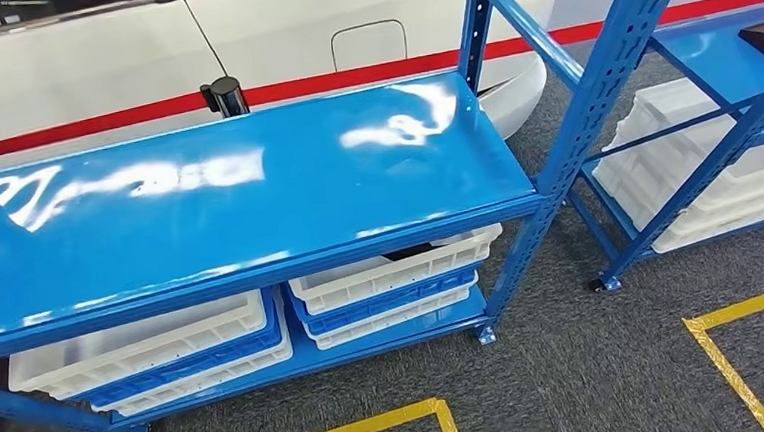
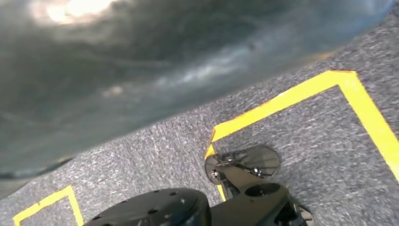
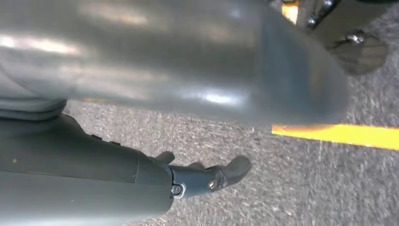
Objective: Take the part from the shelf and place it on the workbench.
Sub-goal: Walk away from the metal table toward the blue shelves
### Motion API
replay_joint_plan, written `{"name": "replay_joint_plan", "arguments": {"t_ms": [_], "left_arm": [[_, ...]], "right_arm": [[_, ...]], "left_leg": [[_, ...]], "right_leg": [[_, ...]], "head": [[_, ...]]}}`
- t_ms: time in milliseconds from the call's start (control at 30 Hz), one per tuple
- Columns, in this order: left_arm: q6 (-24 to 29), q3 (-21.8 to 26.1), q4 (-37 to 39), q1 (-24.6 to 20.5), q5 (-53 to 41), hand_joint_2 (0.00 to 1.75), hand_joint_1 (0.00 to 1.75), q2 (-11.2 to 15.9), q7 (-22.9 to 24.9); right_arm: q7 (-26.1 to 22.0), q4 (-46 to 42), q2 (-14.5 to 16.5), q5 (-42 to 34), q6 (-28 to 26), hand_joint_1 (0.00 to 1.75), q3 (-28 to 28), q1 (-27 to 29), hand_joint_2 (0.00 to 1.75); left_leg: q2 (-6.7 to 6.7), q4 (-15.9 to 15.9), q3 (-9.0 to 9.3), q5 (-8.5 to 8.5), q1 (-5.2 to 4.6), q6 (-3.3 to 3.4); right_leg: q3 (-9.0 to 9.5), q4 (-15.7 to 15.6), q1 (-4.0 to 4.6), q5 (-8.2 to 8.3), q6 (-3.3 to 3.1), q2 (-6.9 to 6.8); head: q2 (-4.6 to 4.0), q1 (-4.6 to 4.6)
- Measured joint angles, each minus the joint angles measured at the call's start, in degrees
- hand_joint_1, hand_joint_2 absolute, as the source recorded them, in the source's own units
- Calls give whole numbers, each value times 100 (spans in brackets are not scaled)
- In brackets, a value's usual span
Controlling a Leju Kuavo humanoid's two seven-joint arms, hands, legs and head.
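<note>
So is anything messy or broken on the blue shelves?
Nothing looks broken or spilled. The top of the near blue shelf is bare and shiny. The white bins underneath sit in neat stacks, and so do the white bins on the second rack to the right. The yellow floor tape looks intact.

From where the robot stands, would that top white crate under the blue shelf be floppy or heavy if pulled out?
The top white crate looks like rigid moulded plastic, so probably stiff. Its walls look thin, so likely light unless loaded; what it holds is mostly hidden. It sits stacked on other crates, so it may drag or catch rather than tip.
</note>
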Motion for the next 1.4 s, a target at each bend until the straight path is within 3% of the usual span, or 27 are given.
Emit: {"name": "replay_joint_plan", "arguments": {"t_ms": [100, 133, 167, 233, 300, 400, 700, 900, 1067, 1133, 1233, 1267, 1300, 1333, 1400], "left_arm": [[0, 0, 1, 5, 0, 0, 0, -1, -1], [0, 0, 1, 9, 0, 0, 0, -1, -1], [0, 0, 2, 13, 0, 0, 0, -1, 0], [1, 0, 2, 18, 0, 0, 0, 2, 1], [5, 1, 1, 15, -1, 0, 0, 5, 2], [50, 5, 1, 8, 2, 0, 0, 3, -70], [216, 21, 0, 19, 17, 0, 0, -16, -298], [233, 20, 0, 18, 7, 0, 0, -22, -345], [238, 17, 0, 16, 0, 0, 0, -29, -382], [239, 17, 0, 14, 0, 0, 0, -40, -394], [243, 16, 1, 9, 0, 0, 0, -51, -405], [243, 16, 1, 9, 0, 0, 0, -55, -408], [242, 16, 2, 11, 0, 0, 0, -60, -410], [242, 17, 2, 12, 0, 0, 0, -65, -411], [240, 17, 1, 12, 0, 0, 0, -70, -413]], "right_arm": [[-2, 0, 4, 10, 2, 0, 0, -5, 0], [-3, 0, 4, 10, 4, 0, 0, -6, 0], [-4, 0, 4, 10, 5, 0, 0, -1, 0], [-5, 0, 5, 11, 12, 0, 0, 13, 0], [-8, 2, 12, 15, 21, 0, 0, 17, 0], [-17, 4, 17, 22, 24, 0, 0, -3, 0], [-28, 4, 19, 22, 20, 0, 0, 18, 0], [-32, 4, 14, 59, 58, 0, 0, 20, 0], [-33, 3, 20, 60, 87, 0, 0, 17, 0], [-33, 1, 11, 61, 87, 0, 0, 15, 0], [-28, 0, 3, 67, 87, 0, 1, 20, 0], [-23, 0, -2, 74, 87, 0, 1, 25, 0], [-19, 0, -8, 84, 87, 0, 1, 32, 0], [-15, 0, -16, 97, 87, 0, 1, 38, 0], [-17, 1, -23, 118, 87, 0, 0, 38, 0]], "left_leg": [[18, 1115, -635, -406, 4, -34], [18, 1323, -805, -401, 5, -35], [19, 1307, -871, -265, 5, -28], [21, 680, -701, 260, 4, 10], [21, 25, -444, 571, -17, 51], [15, -204, -340, 564, -47, 91], [-3, -275, -290, 577, -63, 121], [0, -275, -267, 561, -69, 151], [6, -358, -200, 571, -74, 263], [18, -511, -101, 633, -18, 311], [23, -578, -53, 656, 25, 323], [14, -576, -50, 647, 35, 306], [2, -573, -41, 635, 54, 279], [-14, -568, -26, 621, 82, 241], [-40, -543, 3, 579, 131, 133]], "right_leg": [[112, -6, 18, -82, -113, -9], [150, -6, 25, -112, -127, -4], [198, -6, 30, -143, -128, 5], [305, -7, 30, -222, -102, 27], [361, -3, 59, -302, -48, 40], [373, -32, 77, -344, 16, 43], [474, -180, 64, -314, 4, 33], [454, -196, 64, -314, 51, 29], [505, -231, 50, -305, 138, 23], [404, 42, 72, -442, 127, 15], [-201, 1103, 24, -834, 104, 12], [-363, 1327, -9, -870, 143, 11], [-422, 1341, -44, -808, 211, 11], [-361, 1124, -81, -656, 302, 10], [-44, 348, -161, -273, 489, -1]], "head": [[2, -15], [2, -14], [1, -14], [1, -15], [1, -18], [1, -16], [1, -4], [1, -6], [1, -13], [1, -2], [1, 20], [1, 18], [1, 17], [1, 18], [0, 34]]}}
